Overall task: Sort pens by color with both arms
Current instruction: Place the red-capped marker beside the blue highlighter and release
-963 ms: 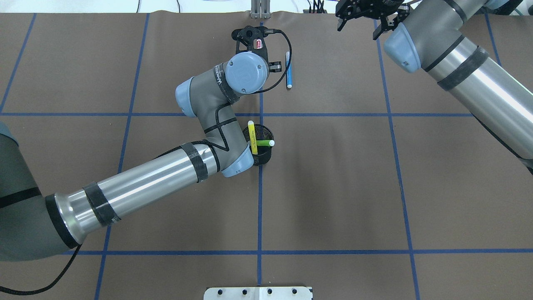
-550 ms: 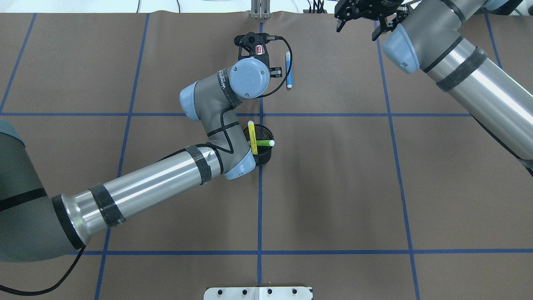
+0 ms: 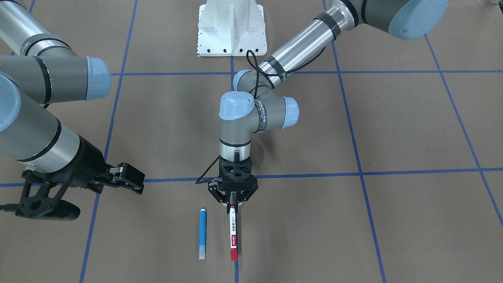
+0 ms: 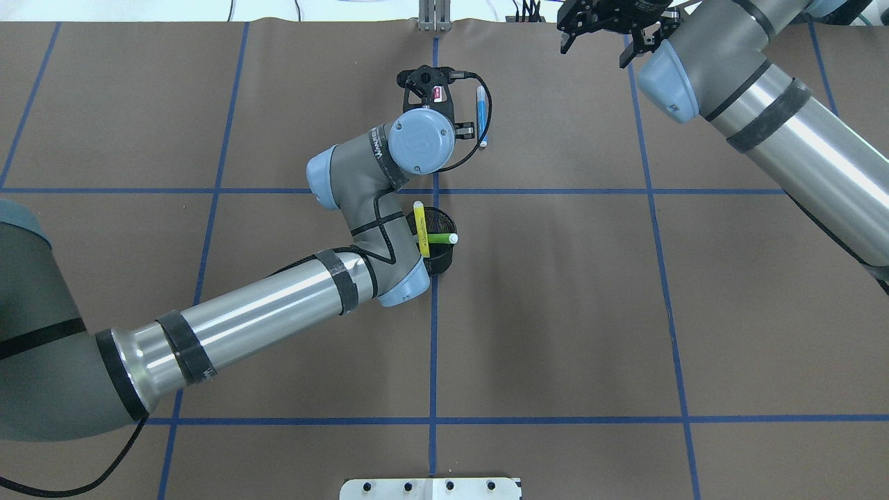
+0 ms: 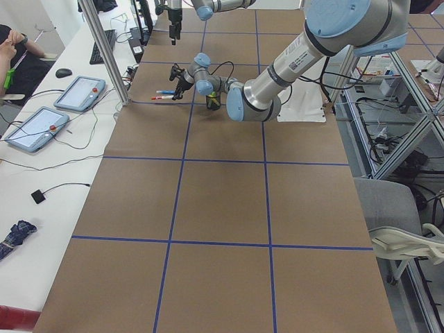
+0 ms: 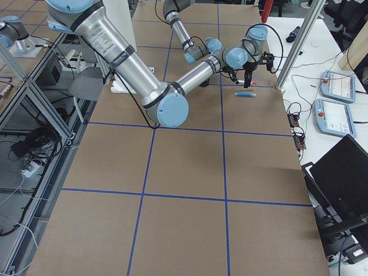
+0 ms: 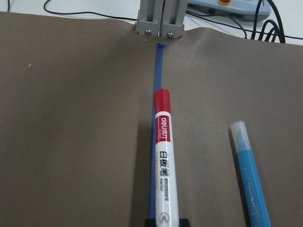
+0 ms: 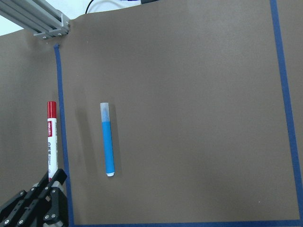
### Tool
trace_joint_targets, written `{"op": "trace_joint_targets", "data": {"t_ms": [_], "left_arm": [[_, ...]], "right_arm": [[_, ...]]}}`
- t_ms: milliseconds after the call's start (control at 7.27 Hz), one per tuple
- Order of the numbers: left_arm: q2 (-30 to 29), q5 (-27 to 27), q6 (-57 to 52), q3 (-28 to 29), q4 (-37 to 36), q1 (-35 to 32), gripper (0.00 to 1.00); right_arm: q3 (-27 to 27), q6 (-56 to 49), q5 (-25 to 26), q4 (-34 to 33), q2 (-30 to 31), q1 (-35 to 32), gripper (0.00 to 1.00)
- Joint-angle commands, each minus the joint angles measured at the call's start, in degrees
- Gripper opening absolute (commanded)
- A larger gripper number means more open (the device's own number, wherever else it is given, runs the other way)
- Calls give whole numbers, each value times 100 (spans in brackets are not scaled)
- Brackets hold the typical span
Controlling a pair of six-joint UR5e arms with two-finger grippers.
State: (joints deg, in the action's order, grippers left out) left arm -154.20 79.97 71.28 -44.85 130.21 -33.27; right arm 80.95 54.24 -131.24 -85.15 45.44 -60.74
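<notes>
Two pens (image 4: 419,226) share one cup (image 4: 444,262); blue pen (image 3: 202,232) flat; claw (image 3: 233,206) grips white pen (image 3: 233,232).

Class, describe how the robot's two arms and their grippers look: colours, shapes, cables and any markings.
Both the left arm and right arm are round silver tubes joined by grey housings with light-blue caps and black bands. A black cable runs along the left arm, whose wrist carries white lettering. The left gripper and right gripper are black, skeletal, two-fingered.
</notes>
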Motion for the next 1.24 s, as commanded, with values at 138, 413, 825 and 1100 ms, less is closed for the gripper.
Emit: {"op": "trace_joint_targets", "data": {"t_ms": [138,413,825,1100], "left_arm": [[-14,-113,-1,64,5,4,90],[-57,-53,-18,-6,5,-100,98],[-66,1305,-517,-147,22,-915,99],[-14,2412,-859,-138,-74,-1565,99]], "right_arm": [[0,8,20,7,-18,0,100],[17,25,11,15,-44,0,100],[87,51,-6,-2,-71,132,100],[202,504,-138,-72,-219,403,100]]}}
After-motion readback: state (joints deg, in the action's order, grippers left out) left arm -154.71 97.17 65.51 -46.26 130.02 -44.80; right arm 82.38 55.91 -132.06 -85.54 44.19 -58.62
